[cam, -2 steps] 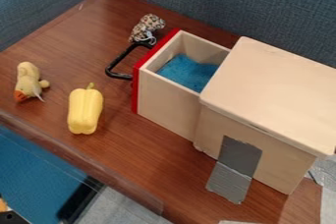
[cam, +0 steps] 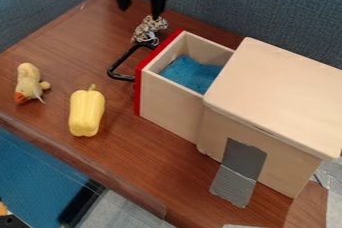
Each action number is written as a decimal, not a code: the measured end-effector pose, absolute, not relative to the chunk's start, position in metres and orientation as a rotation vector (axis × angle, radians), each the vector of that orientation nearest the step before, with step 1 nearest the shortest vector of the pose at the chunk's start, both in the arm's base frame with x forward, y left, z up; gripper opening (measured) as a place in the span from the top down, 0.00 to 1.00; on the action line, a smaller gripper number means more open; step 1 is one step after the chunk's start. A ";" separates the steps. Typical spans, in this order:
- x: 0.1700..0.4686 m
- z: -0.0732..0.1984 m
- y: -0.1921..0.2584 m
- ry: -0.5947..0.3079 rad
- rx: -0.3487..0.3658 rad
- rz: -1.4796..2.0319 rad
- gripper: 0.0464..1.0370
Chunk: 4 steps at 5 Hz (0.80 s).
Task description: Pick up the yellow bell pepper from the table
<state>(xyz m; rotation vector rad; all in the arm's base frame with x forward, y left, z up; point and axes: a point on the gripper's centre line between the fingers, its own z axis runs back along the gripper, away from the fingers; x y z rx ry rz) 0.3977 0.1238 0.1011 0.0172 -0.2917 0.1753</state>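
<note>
The black gripper [cam: 140,12] hangs at the top of the view, open, with a wide gap and nothing between its fingers. Its finger on the right of the view is nearest the spotted plush toy [cam: 148,29], partly overlapping its top edge; whether they touch I cannot tell. A wooden drawer [cam: 170,102] with a red front [cam: 139,92] and black handle [cam: 119,65] stands pulled out, a blue cloth [cam: 190,73] inside it. To the left lie a yellow bell pepper [cam: 87,112] and a yellow duck plush [cam: 29,83] with an orange beak.
The wooden box [cam: 274,94] that houses the drawer takes up the right side, with grey tape [cam: 239,172] running from its side onto the table [cam: 127,157]. Blue-grey partition walls [cam: 260,7] rise behind and at the left. A clear strip [cam: 87,172] edges the table's front.
The gripper has come down farther into view from the top edge, closer to the spotted plush. The toys, the drawer and the box have stayed in place.
</note>
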 end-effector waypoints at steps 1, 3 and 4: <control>0.360 0.129 0.131 -0.340 0.051 0.198 0.04; 0.268 0.128 0.118 -0.327 0.000 0.191 0.04; 0.234 0.104 0.109 -0.256 0.008 0.178 0.04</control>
